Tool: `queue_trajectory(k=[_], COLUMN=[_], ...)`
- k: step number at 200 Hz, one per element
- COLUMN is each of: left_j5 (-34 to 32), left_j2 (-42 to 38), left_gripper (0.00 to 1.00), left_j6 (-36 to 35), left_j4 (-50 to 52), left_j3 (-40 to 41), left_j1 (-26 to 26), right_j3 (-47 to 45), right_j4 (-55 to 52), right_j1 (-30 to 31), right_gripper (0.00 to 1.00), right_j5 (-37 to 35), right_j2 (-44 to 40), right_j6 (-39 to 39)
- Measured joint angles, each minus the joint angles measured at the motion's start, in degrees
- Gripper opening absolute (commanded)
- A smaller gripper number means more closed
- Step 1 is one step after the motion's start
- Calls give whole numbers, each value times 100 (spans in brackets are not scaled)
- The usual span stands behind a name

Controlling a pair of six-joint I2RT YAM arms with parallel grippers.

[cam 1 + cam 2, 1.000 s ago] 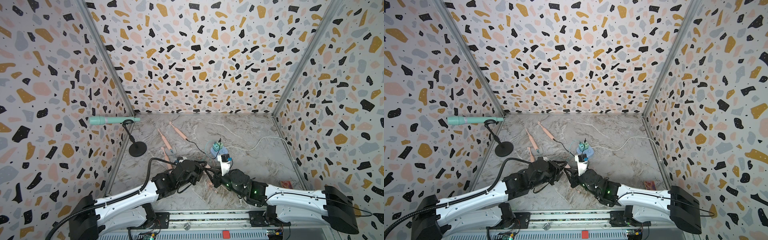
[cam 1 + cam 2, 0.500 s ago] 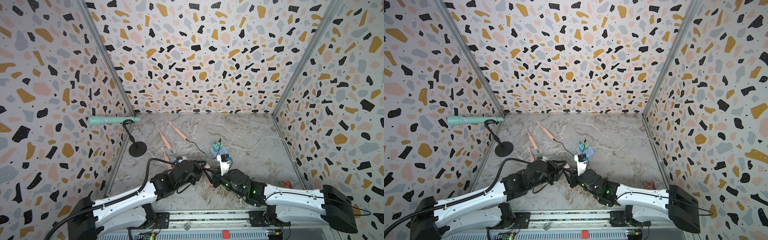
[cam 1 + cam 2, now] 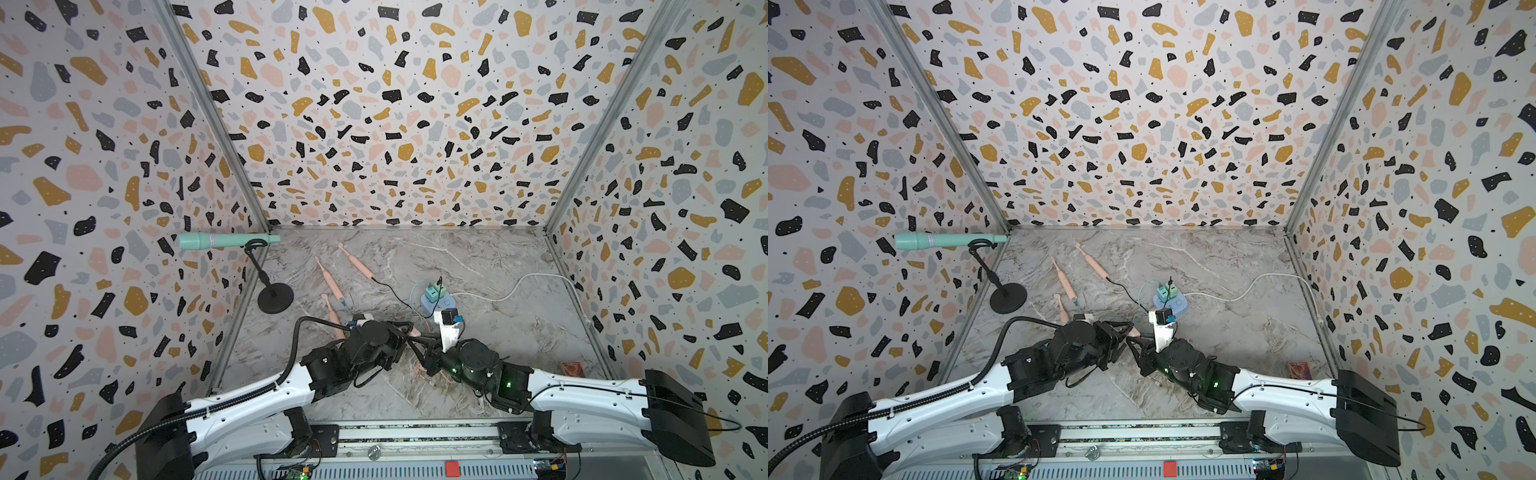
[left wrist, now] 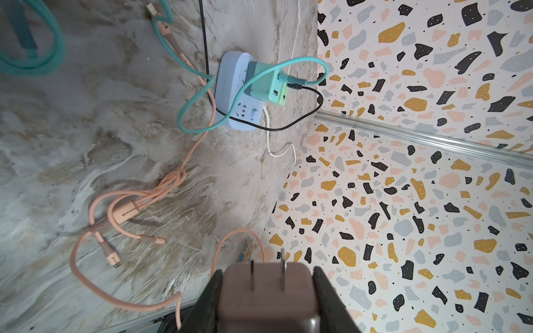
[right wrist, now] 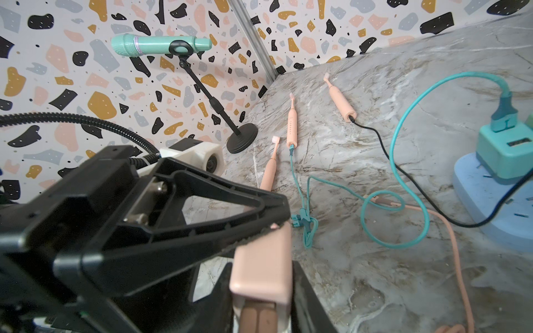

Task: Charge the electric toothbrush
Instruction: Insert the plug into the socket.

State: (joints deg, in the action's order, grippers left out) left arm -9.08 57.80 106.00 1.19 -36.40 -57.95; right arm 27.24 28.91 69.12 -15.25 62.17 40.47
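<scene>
Pink runs right across this scene. Three toothbrushes lie on the left half of the marble surface (image 3: 498,332), heads toward the far edge. The far one takes a black cable (image 5: 377,138) and the middle one a teal cable (image 5: 297,176). The near toothbrush (image 5: 269,170) has nothing in its base, so that looks like the one to charge. Its long axis runs front to back, just beside the left arm.

At the centre, close to the front edge, both arms meet on the pink adapter (image 4: 265,299). The left gripper (image 4: 266,271) pinches it across its sides, prongs leading. The right gripper (image 5: 262,294) has its jaws closed on the same block from the other end, so this reads as a handover.

Just right of them and further back sits the blue power strip (image 4: 239,115), with green chargers (image 4: 265,83) plugged in and a free socket showing. The prongs point out from the left wrist, and the strip lies ahead of them. The right arm looks slightly nearer. The pink cable (image 4: 127,213) sprawls loose on the surface; whether it is seated in the adapter cannot be told.
</scene>
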Motion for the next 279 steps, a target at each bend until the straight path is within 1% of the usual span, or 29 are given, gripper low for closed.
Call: queue_trajectory(k=[12, 17, 27, 32, 35, 61, 77, 91, 108, 113, 125, 137, 150, 161, 178, 203, 251, 279], left_j5=[-7, -17, -79, -96, -111, -240, -304, -339, -402, -426, -507, -584, -684, -785, -940, -1248, -1685, -1853], left_j2=[13, 13, 11, 9, 7, 4, -7, -44, -192, -264, -463, -647, -776, -837, -863, -859, -984, -1084], left_gripper=[55, 67, 89, 97, 100, 100, 100, 100, 100, 100, 100, 99, 99, 99, 100, 100, 99, 99], left_j6=[-74, -136, -184, -208, -227, -369, -643, -997, -1565, -1738, -2146, -2503, -2881, -3145, -3515, -3908, -4271, -4398], left_j4=[0, 0, -35, -79, -92, -111, 151, 542, 997, 1132, 1412, 1694, 1958, 2120, 2341, 2643, 2889, 2975], left_j3=[-39, -61, -109, -122, -127, -179, -330, -573, -844, -896, -953, -953, -953, -953, -957, -962, -962, -962], left_j1=[-20, -28, -28, -28, -28, -24, 39, 208, 573, 713, 1019, 1287, 1532, 1624, 1657, 1665, 1676, 1681], right_j3=[-35, -57, -96, -107, -111, -114, -63, 192, 651, 844, 1281, 1757, 2247, 2581, 3029, 3639, 4715, 5023], right_j4=[9, 15, 26, 24, 22, -219, -778, -1650, -2739, -3088, -3755, -4352, -4878, -5211, -5643, -6092, -6496, -6605], right_j1=[0, 0, 0, 0, 0, -94, -396, -1001, -1934, -2234, -2745, -3064, -3174, -3202, -3204, -3204, -3204, -3204], right_gripper=[0, 0, 0, 0, 0, 0, 0, 0, 0, 0, 0, 0, 0, 0, 0, 0, 0, 0], right_j5=[-9, -13, -26, -24, -31, -70, -63, 105, 437, 579, 741, 826, 826, 870, 992, 1174, 1270, 1261], right_j2=[-74, -118, -216, -264, -289, -560, -782, -870, -800, -730, -479, -122, 319, 649, 1165, 1860, 2942, 3388], right_j6=[-4, 17, 52, 68, 74, 105, 105, 31, -247, -387, -754, -1137, -1547, -1840, -2267, -2695, -3316, -3545])
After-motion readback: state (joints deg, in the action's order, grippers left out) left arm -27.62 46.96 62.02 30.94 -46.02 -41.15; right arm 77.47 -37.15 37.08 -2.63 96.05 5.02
